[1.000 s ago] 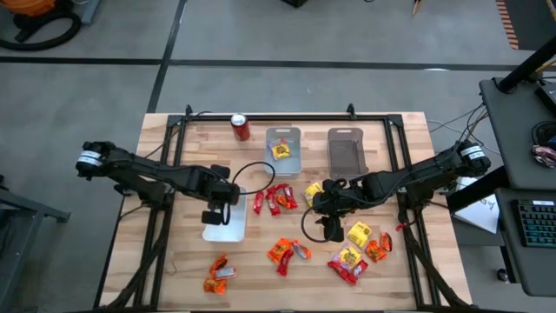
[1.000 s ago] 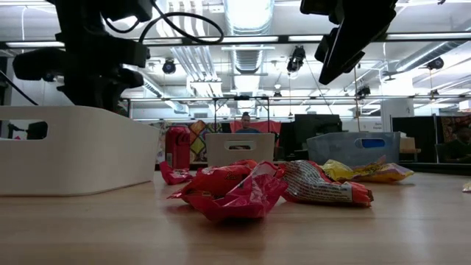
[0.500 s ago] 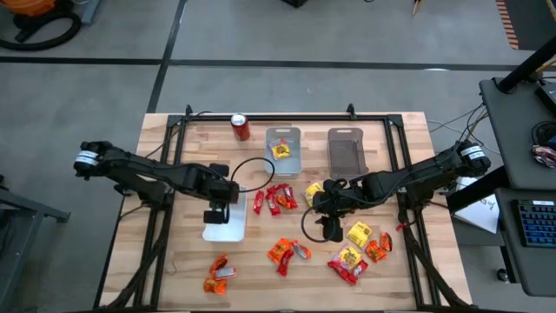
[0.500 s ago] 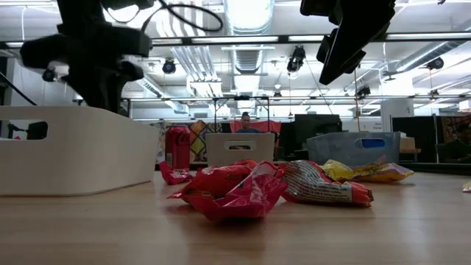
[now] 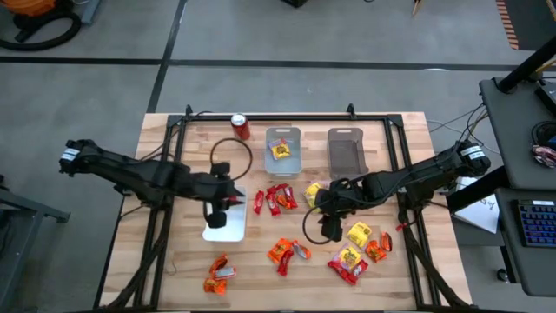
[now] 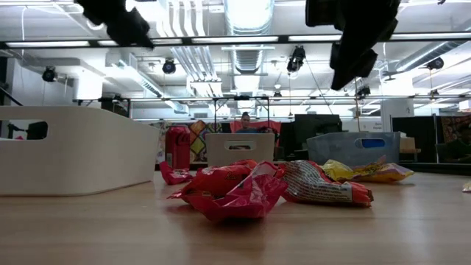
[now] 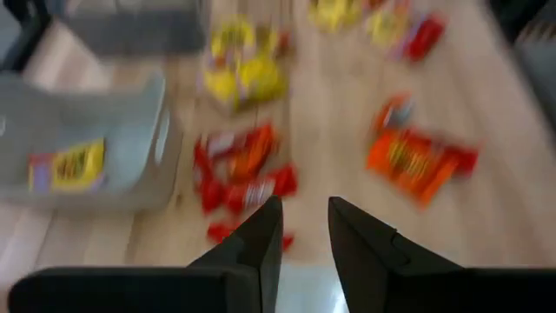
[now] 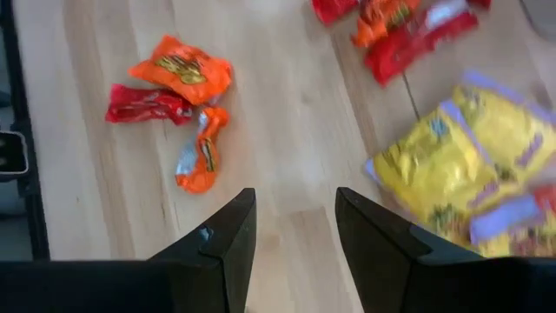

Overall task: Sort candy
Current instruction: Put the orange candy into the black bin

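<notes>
On the left, our left gripper (image 5: 233, 196) hangs above the white tray (image 5: 224, 224), its fingers (image 7: 254, 245) set a narrow gap apart with nothing between them. We judge it sits there because that tray is one sorting bin and the red candy (image 5: 274, 199) lies just beside it, an easy next pick. We cannot see into the white tray from the low view, and from above a bit of red candy shows in it.

Near the desk's (image 5: 400, 139) back edge stands a red can (image 5: 240, 127), well apart from the work. Next to it the clear tray (image 5: 283, 149) holds one yellow packet (image 5: 281, 150); we take it as the yellow bin. The grey tray (image 5: 346, 149) just beside it looks empty.

Loose candy is spread over the desk's middle and front: an orange pair (image 5: 218, 273) at the front left, orange packets (image 5: 285, 251) in the middle, a yellow one (image 5: 313, 193) near our right arm.

Our right gripper (image 5: 331, 226) hovers over bare wood among the yellow candy (image 5: 359, 233) and mixed pile (image 5: 350, 260), fingers (image 8: 217, 246) moderately apart and empty, likely poised to choose a packet.
</notes>
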### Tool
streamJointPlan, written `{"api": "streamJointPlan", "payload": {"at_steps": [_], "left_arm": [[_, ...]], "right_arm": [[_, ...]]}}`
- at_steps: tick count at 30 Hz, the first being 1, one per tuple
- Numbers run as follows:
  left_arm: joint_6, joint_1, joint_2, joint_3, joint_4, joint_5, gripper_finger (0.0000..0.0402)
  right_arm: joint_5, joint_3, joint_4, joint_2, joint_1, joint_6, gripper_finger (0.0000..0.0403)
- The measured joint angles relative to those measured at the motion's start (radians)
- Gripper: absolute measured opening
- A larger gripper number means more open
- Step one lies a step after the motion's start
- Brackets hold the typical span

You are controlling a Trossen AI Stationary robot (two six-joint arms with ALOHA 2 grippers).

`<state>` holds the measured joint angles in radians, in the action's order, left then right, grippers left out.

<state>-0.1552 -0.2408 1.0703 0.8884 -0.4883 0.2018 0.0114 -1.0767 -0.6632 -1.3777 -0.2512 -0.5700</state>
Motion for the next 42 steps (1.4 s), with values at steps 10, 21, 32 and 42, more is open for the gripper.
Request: {"api": "streamJointPlan", "payload": {"at_steps": [10, 21, 32, 42], "left_arm": [[0.048, -0.022, -0.002, -0.096, 0.262, 0.001, 0.008], [0.072, -0.022, -0.004, -0.184, 0.453, 0.001, 0.008], [0.125, -0.021, -0.005, -0.182, 0.443, 0.062, 0.008], [0.125, -0.021, -0.005, -0.182, 0.443, 0.105, 0.008]], "right_arm": [[0.103, 0.0, -0.214, 0.0, -0.003, -0.243, 0.015], [0.118, 0.0, -0.433, 0.0, -0.037, -0.494, 0.015], [0.117, 0.012, -0.431, 0.0, -0.099, -0.481, 0.0164], [-0.012, 0.079, -0.401, 0.0, -0.141, -0.398, 0.016]]}}
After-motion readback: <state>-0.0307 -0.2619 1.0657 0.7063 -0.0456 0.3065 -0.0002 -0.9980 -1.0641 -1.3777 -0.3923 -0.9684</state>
